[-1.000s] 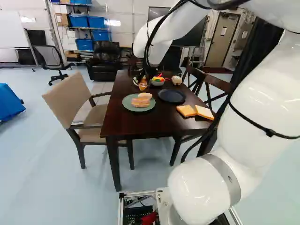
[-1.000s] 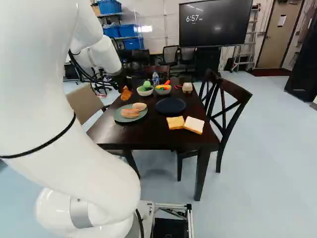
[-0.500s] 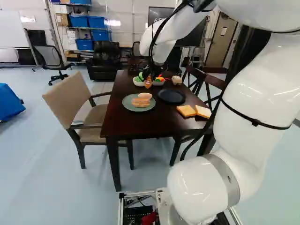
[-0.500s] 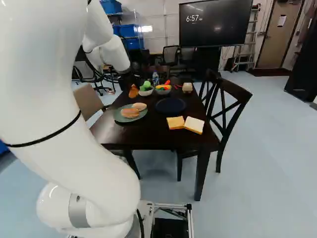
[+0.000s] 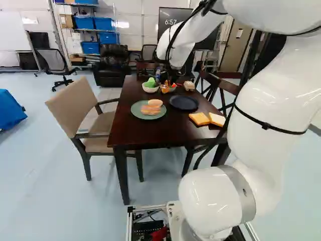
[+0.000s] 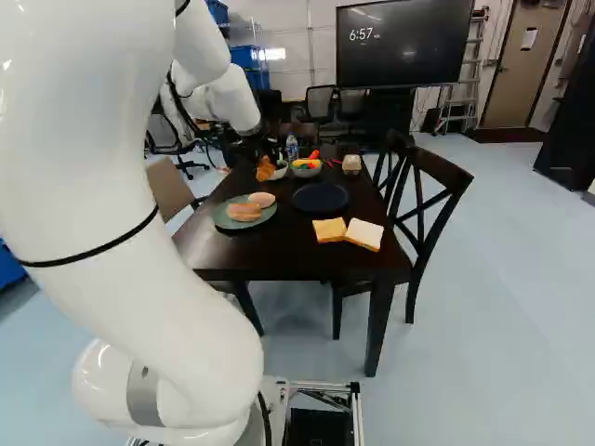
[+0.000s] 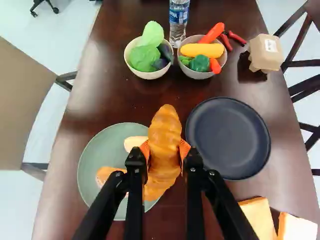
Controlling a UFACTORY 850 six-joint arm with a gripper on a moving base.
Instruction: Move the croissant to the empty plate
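Note:
My gripper (image 5: 171,77), seen in the left base view, is over the far half of the table. In the wrist view the gripper (image 7: 165,154) is shut on the croissant (image 7: 165,131), an orange pad pressing each side. The croissant hangs above the table, between the two plates as that view looks down. The empty dark plate (image 7: 228,137) lies beside it; in the right base view this plate (image 6: 321,197) is fully visible. On the other side, the green plate (image 7: 90,167) bears bread pieces, partly hidden behind the croissant and a finger.
Two bowls (image 7: 148,75) of toy vegetables, a water bottle (image 7: 178,22) and a small carton (image 7: 266,52) stand farther up the table. Bread slices (image 6: 364,234) lie near the table's front edge. Chairs (image 6: 423,209) flank both sides.
The arm has swung rightward over the table in both base views, carrying the croissant with it toward the bowls' side. The base, plates and bowls have stayed put.

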